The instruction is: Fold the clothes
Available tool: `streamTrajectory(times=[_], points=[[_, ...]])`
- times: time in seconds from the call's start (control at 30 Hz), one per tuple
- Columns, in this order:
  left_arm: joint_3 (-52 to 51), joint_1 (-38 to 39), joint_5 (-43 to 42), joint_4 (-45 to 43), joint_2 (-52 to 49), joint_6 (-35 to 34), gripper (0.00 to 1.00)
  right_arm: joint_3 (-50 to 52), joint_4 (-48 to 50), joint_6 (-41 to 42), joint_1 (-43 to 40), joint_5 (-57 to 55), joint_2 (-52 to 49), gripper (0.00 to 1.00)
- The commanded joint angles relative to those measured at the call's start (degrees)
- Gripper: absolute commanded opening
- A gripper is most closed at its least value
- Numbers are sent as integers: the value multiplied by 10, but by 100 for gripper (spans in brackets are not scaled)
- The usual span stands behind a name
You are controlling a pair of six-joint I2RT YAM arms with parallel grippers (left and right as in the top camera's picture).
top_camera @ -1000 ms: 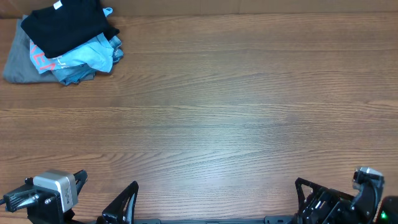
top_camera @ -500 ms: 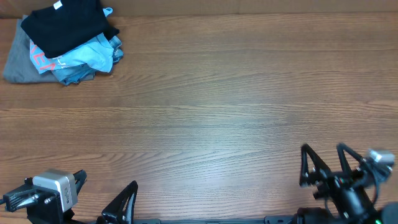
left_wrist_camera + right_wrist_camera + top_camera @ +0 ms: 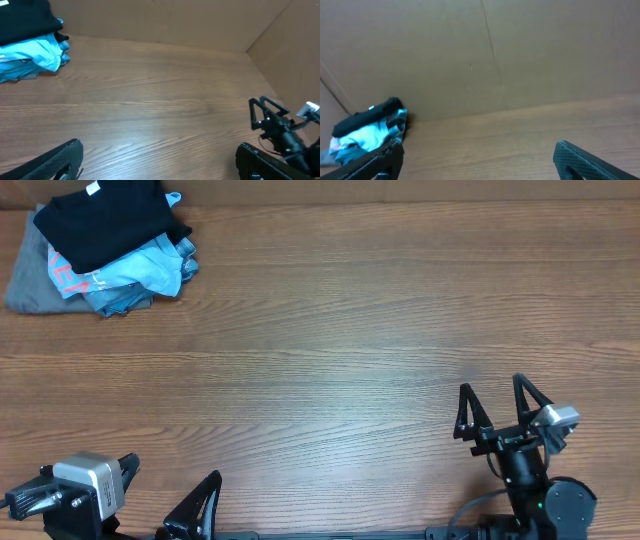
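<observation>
The clothes, a black T-shirt (image 3: 105, 220) with a small white neck tag (image 3: 92, 189), lie crumpled on top of a pile at the table's far left corner. The T-shirt also shows in the left wrist view (image 3: 25, 20) and, small and far off, in the right wrist view (image 3: 367, 117). My left gripper (image 3: 175, 468) rests open at the near left edge, its jaws wide over bare wood (image 3: 157, 147). My right gripper (image 3: 492, 384) stands open near the front right, pointing toward the far side, nothing between its fingers (image 3: 479, 146). Both grippers are far from the T-shirt.
Under the black T-shirt lie a light blue shirt with pink lettering (image 3: 140, 275) and a grey garment (image 3: 25, 280). A brown cardboard wall (image 3: 490, 55) closes the far side and the right side. The right gripper (image 3: 267, 107) shows at the right of the left wrist view.
My right arm has moved from the near right edge and swung forward and leftward over the table, jaws still open. The left arm and the pile have not moved.
</observation>
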State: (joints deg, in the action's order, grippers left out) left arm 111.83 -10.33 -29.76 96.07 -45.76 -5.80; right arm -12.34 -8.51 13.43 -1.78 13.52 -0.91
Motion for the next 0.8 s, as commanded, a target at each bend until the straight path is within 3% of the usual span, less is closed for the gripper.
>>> streamTrajectory(times=[0.0,0.23,0.4,0.67,0.77], points=[[0,0,2,0,-1,9,100,45,64,0,1,-3,7,100],[0,0,2,0,-1,9,100,120,205,0,2,-43,7,100],[0,0,2,0,-1,9,100,119,175,0,18,-87,7,100],[0,0,2,0,-1,9,100,119,39,0,24,-96,7,100],[0,0,2,0,-1,9,100,119,41,0,24,-96,7,100]])
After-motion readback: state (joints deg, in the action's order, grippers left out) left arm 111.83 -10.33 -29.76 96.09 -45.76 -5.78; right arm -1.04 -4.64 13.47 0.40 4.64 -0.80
